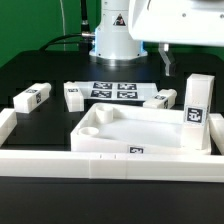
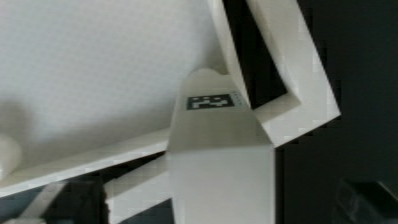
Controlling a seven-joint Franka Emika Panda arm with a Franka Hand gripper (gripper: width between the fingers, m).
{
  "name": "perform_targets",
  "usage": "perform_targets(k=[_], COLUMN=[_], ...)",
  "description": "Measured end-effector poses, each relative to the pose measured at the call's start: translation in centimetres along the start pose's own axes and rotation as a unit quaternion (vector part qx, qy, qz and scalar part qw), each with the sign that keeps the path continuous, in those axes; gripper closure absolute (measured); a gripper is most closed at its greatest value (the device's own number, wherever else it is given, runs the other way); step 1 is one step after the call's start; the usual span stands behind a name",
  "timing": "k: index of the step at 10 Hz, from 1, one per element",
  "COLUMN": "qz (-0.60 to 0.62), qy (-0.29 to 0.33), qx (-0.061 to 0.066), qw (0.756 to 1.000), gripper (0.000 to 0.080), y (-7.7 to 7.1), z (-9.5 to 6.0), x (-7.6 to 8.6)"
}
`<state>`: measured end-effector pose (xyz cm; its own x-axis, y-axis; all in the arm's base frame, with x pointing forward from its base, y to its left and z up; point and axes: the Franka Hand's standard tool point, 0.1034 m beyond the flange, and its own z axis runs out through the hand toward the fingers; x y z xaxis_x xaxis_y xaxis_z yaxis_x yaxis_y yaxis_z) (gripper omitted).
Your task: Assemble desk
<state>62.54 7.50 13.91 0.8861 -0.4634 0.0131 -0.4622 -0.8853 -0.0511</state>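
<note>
Barrier wall (image 1: 40, 160), rimmed tabletop (image 1: 140, 125), one leg (image 1: 195, 100) upright, seemingly socketed

White rimmed tabletop (image 1: 150, 128) lies flat, rim up; tagged upright leg (image 1: 195, 102) stands at its corner, exterior view's right; three loose legs (image 1: 32, 98) lie flat beyond it, apart.

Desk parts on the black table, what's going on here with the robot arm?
The arm is partway through putting a white desk together. The tabletop lies rim up against a low wall. An upright leg stands at its corner on the exterior view's right. The gripper hangs just above and beside that leg and appears clear of it; it is open. Three loose legs lie behind the tabletop, around the marker board.
</note>
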Motion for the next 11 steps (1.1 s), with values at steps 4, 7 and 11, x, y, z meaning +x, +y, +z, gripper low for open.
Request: perform_targets(k=[4,7,11], qz=[-0.03,-0.03,-0.046], qy=[0.0,-0.001,-0.007], qx=[0.001,0.0,0.001], qw=[1.0,1.0,0.999], gripper=[0.015,0.015,0.015], y=[0.8,0.8,2.4], z=[-1.0,-0.9,-1.6], x=[-1.0,-1.0,-2.2])
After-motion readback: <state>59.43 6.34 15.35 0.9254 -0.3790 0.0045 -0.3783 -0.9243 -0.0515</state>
